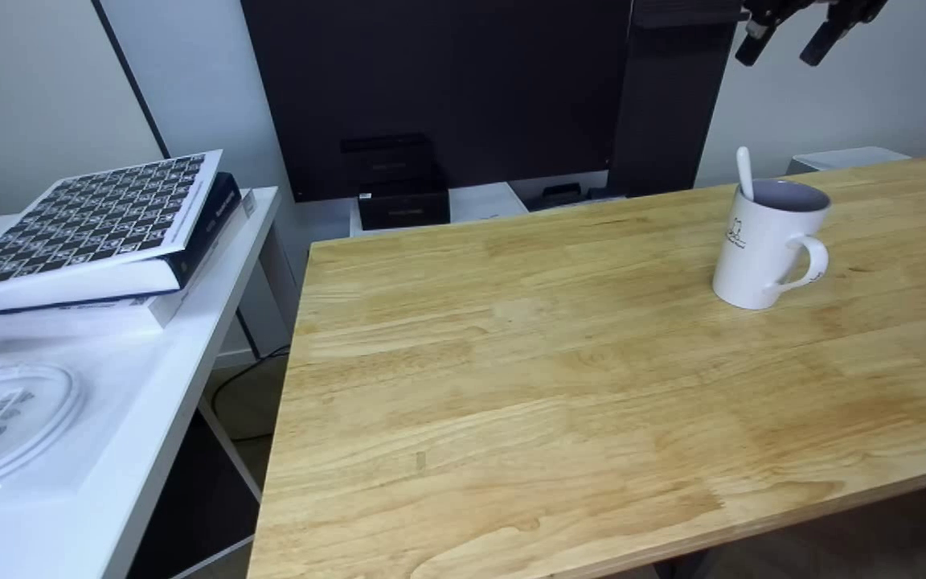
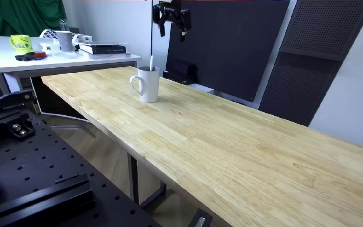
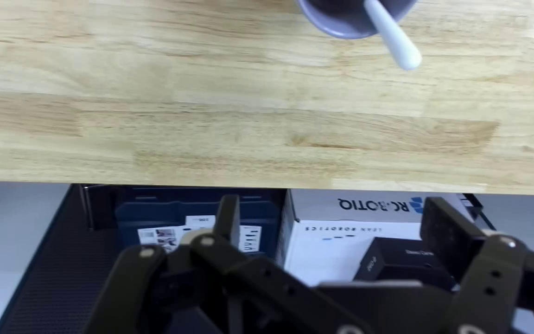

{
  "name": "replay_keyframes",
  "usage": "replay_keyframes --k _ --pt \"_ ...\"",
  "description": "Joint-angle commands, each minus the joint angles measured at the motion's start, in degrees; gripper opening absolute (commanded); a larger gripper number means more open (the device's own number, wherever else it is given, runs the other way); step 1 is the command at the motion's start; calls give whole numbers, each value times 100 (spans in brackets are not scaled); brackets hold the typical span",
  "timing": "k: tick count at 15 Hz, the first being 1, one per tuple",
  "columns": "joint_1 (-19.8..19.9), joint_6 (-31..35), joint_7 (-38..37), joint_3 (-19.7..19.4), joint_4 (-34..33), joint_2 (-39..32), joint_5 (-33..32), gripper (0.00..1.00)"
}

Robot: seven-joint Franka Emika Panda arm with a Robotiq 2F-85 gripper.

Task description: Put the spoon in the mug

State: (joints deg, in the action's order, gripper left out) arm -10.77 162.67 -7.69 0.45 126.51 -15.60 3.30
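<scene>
The white mug (image 1: 760,253) stands upright on the wooden table, with a bluish-grey inside and a loop handle; it also shows in an exterior view (image 2: 150,86) and, cut off, at the top of the wrist view (image 3: 336,23). The pale spoon (image 1: 745,173) leans inside the mug with its handle sticking up past the rim; it also shows in an exterior view (image 2: 151,63) and the wrist view (image 3: 394,37). The spoon's bowl is hidden in the mug. My gripper (image 1: 780,56) is open and empty, high above and apart from the mug; it also shows in an exterior view (image 2: 172,33) and the wrist view (image 3: 329,222).
The wooden table (image 1: 511,386) bears the mug near its far edge. Beyond that edge, lower down, are a white box (image 3: 336,250) and a black box (image 3: 403,262). A white side table (image 1: 133,418) holds books (image 1: 93,233). A dark panel (image 2: 222,47) stands behind.
</scene>
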Motion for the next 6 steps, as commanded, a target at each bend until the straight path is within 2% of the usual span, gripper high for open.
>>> replay_keyframes --k 1,2,3,6 --pt "-265 -1201 -868 -435 -511 236 -1118 100" --pt "-169 -1407 -785 -292 -587 302 -1097 100" --pt "12 -977 -543 -179 -378 205 -939 100" --pt "6 -1284 -556 -135 -519 300 -982 100"
